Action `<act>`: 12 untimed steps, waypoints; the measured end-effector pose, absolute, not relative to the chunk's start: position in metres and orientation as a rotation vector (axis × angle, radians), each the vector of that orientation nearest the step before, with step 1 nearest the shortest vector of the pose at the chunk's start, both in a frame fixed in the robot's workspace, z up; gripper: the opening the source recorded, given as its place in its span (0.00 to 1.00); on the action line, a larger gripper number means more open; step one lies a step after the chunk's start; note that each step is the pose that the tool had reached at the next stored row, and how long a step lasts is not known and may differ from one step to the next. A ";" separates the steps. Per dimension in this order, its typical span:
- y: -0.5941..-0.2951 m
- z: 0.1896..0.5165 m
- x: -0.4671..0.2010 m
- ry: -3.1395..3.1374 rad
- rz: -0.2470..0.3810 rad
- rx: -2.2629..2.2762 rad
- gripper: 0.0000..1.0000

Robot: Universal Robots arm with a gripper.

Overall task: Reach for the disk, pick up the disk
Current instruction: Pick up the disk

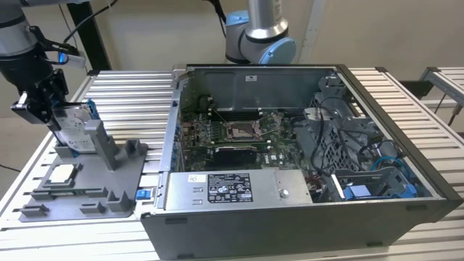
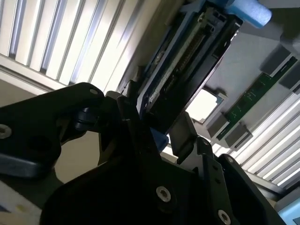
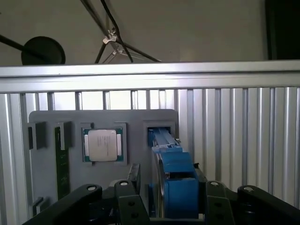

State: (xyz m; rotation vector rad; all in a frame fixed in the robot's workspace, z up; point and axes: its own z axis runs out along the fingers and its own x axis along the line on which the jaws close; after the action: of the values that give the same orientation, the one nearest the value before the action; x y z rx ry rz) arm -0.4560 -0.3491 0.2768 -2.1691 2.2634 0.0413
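Observation:
The disk [image 1: 75, 128] stands on edge in a slot of the grey fixture [image 1: 80, 185] at the exterior view's left, its white label and blue rail showing. My gripper [image 1: 60, 119] reaches down over it from above, with one finger on each flat side. The first wrist view shows the blue rail of the disk [image 3: 176, 183] running between the two black fingers [image 3: 213, 197]. In the second wrist view the disk [image 2: 187, 70] sits between the open fingertips of the gripper [image 2: 157, 126]. Its lower end is still at the fixture slot [image 3: 161, 131].
A small square silver chip [image 1: 60, 174] and a green memory stick [image 3: 62, 161] lie in the same fixture. An open computer case [image 1: 290, 163] stands to the exterior view's right of it. A second robot arm [image 1: 261, 38] stands behind the case. Everything rests on a slatted metal table [image 1: 130, 92].

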 end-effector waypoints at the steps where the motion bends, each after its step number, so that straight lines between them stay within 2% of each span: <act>1: -0.349 0.275 -0.457 2.263 0.042 -2.169 1.00; 12: -0.349 0.262 -0.457 2.249 0.067 -2.159 1.00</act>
State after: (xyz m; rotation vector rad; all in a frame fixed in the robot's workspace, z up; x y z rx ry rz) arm -0.4572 -0.3488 0.2617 -2.1586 2.2485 0.0669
